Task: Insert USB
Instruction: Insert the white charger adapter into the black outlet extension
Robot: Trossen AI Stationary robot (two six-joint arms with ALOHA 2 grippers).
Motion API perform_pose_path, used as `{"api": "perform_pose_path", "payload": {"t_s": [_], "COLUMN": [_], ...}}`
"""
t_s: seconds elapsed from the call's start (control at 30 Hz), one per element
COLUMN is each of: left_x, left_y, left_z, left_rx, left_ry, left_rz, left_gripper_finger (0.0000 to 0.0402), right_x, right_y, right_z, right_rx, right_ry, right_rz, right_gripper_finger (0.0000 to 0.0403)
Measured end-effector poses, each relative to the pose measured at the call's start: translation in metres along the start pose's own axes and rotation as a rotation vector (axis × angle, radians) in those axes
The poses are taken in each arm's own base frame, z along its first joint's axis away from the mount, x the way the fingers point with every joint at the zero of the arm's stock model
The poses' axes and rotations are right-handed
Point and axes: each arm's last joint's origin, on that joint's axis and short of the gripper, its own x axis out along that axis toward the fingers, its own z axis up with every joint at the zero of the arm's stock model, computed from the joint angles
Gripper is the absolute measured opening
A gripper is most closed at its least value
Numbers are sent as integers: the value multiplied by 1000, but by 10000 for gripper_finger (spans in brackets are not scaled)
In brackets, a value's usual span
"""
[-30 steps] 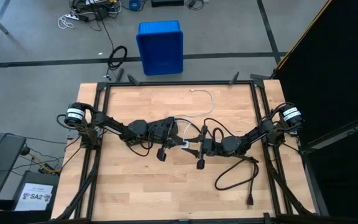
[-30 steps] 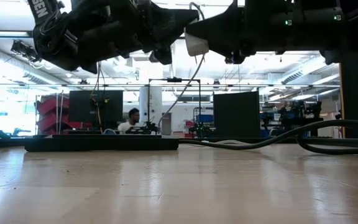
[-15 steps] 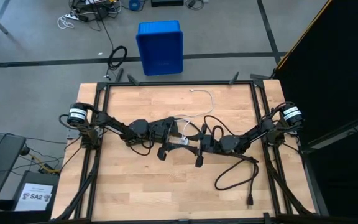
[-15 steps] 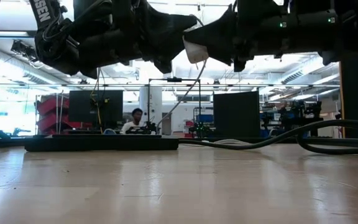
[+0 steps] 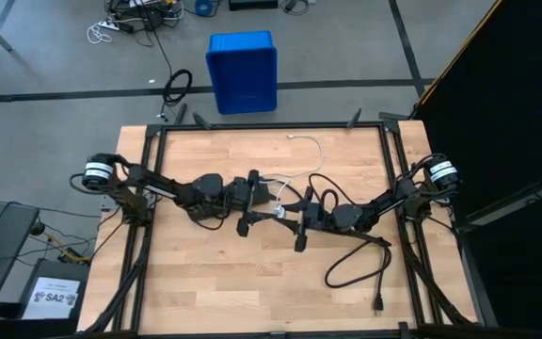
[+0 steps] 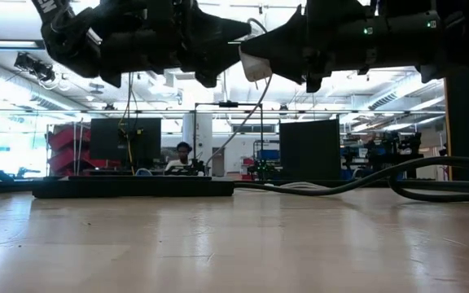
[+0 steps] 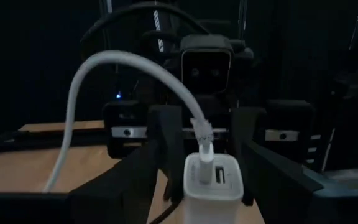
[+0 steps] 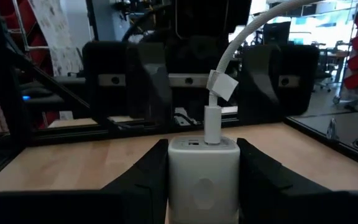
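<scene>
White USB plugged into white charger.

Legible text: "SA2" on a white label atop the dark box left of the bench.

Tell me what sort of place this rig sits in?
Probably a robotics lab or workshop: past the wooden table are equipment racks, dark monitors and a person seated at a bench.

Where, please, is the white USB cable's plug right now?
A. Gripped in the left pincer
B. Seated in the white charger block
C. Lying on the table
B: the USB cable's plug stands in the white charger block, which the right pincer grips.
</scene>
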Motion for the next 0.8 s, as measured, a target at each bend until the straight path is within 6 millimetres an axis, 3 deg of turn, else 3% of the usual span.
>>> {"api": "perform_pose_path", "payload": {"t_s": [0.37,0.53,0.63,0.8], "left_x": [-28,-50,-68,-109], "left_y": [2,-1,-4,-11], "left_z": [30,47,38,5], "left_rx": [75,110,107,52], "left_ry": [188,256,231,55], "left_rz": [116,148,175,217], "left_gripper_finger": [203,177,160,132], "right_x": [3,12,23,41], "right_y": [-7,-23,-37,-57], "right_z": [-6,-6,-4,4], "right_rx": [-11,42,56,53], "right_ry": [43,59,71,85], "right_rz": [4,91,139,237], "right_gripper_finger": [112,112,112,112]}}
